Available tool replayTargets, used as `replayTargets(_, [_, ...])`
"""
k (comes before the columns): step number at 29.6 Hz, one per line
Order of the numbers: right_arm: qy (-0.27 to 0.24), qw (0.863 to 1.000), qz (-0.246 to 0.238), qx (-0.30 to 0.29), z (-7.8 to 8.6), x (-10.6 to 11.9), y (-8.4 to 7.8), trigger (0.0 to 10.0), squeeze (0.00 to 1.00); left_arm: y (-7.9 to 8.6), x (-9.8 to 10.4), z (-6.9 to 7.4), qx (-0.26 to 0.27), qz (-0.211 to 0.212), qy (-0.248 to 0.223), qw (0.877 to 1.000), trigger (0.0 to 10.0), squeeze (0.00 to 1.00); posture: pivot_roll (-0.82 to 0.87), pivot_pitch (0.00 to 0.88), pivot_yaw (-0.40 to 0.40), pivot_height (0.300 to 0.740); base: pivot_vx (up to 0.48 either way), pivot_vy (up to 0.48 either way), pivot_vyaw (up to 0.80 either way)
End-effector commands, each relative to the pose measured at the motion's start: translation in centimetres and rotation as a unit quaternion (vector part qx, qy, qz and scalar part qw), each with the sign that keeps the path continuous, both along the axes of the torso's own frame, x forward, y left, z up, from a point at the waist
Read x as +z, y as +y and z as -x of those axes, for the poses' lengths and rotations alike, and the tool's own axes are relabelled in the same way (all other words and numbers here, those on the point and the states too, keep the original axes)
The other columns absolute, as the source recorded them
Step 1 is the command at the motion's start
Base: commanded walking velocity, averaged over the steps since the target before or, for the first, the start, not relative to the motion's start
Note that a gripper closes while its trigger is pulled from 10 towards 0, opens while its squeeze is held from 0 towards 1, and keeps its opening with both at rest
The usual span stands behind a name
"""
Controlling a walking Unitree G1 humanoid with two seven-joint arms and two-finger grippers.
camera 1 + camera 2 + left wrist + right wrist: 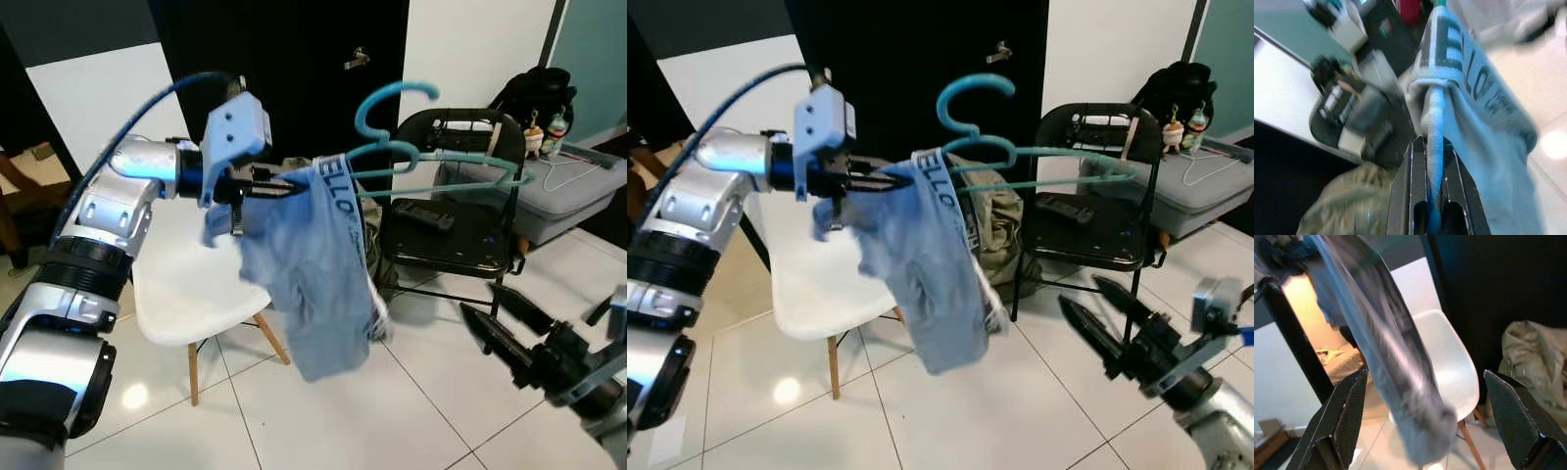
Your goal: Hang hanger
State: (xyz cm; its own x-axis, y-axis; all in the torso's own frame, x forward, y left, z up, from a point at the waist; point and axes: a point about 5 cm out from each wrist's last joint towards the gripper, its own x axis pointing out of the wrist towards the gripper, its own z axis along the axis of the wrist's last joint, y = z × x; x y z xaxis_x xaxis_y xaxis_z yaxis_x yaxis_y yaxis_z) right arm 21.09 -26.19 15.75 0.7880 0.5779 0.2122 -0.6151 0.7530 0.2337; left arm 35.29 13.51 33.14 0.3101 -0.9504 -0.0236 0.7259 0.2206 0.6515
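A teal plastic hanger (431,162) is held out level in mid-air, its hook (392,98) pointing up. A pair of light blue shorts (318,274) with a lettered waistband hangs from one end of it. My left gripper (269,186) is shut on that end of the hanger, and in the left wrist view the light blue cloth runs between the two black fingers. My right gripper (495,318) is low at the right, open, empty and well below the hanger. In the right wrist view the shorts (1396,372) hang blurred between its fingers (1337,426).
A white shell chair (186,274) stands under my left arm. A black folding chair (456,211) stands behind the hanger, with a grey bin (578,191) and a white cable on it at the far right. An olive bag (994,225) lies on the white tile floor.
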Motion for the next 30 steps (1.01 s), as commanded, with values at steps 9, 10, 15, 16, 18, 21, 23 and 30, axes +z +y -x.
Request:
replayTargets(9, [0.077, 0.993, -0.086, -0.019, -0.4, -4.7, 1.9, 10.0, 0.0, -0.6, 3.8, 1.0, -0.064, 0.075, -0.031, 0.995, 0.0, 0.0, -0.04, 0.0, 0.092, 0.74, 0.0, 0.0, 0.0])
replayTargets(10, [0.083, 0.99, -0.109, -0.026, -0.6, -5.2, 1.9, 10.0, 0.0, -0.8, 4.1, 1.1, -0.072, 0.069, -0.034, 0.994, 0.0, 0.0, -0.04, 0.0, 0.092, 0.74, 0.0, 0.0, 0.0])
replayTargets(15, [0.092, 0.983, -0.153, -0.032, -0.9, -6.0, 2.2, 10.0, 0.0, -1.2, 4.6, 1.2, -0.083, 0.063, -0.041, 0.994, 0.0, 0.0, -0.03, 0.0, 0.094, 0.74, 0.0, 0.0, 0.0])
replayTargets(16, [0.094, 0.98, -0.172, -0.026, -0.9, -6.3, 2.5, 10.0, 0.0, -1.4, 4.9, 1.3, -0.087, 0.062, -0.046, 0.993, 0.0, 0.0, -0.03, 0.0, 0.095, 0.74, 0.0, 0.0, 0.0])
replayTargets(18, [0.095, 0.978, -0.185, -0.022, -0.9, -6.6, 2.8, 10.0, 0.0, -1.5, 5.3, 1.5, -0.093, 0.066, -0.05, 0.992, 0.0, 0.0, -0.03, 0.0, 0.098, 0.74, 0.0, 0.0, 0.0])
replayTargets(21, [0.098, 0.976, -0.192, -0.02, -1.1, -6.9, 3.0, 10.0, 0.0, -1.6, 5.7, 1.6, -0.098, 0.07, -0.055, 0.991, 0.0, 0.0, -0.02, 0.0, 0.101, 0.74, 0.0, 0.0, 0.0])
replayTargets(23, [0.098, 0.976, -0.192, -0.02, -1.1, -6.9, 3.0, 10.0, 0.0, -1.6, 5.7, 1.6, -0.098, 0.07, -0.055, 0.991, 0.0, 0.0, -0.02, 0.0, 0.101, 0.74, 0.0, 0.0, 0.0])
replayTargets(30, [0.12, 0.979, -0.166, 0.006, -1.6, -7.8, 4.2, 10.0, 0.0, -1.9, 6.9, 2.4, -0.12, 0.084, -0.068, 0.987, 0.0, 0.0, -0.02, 0.0, 0.101, 0.74, 0.0, 0.0, 0.0])
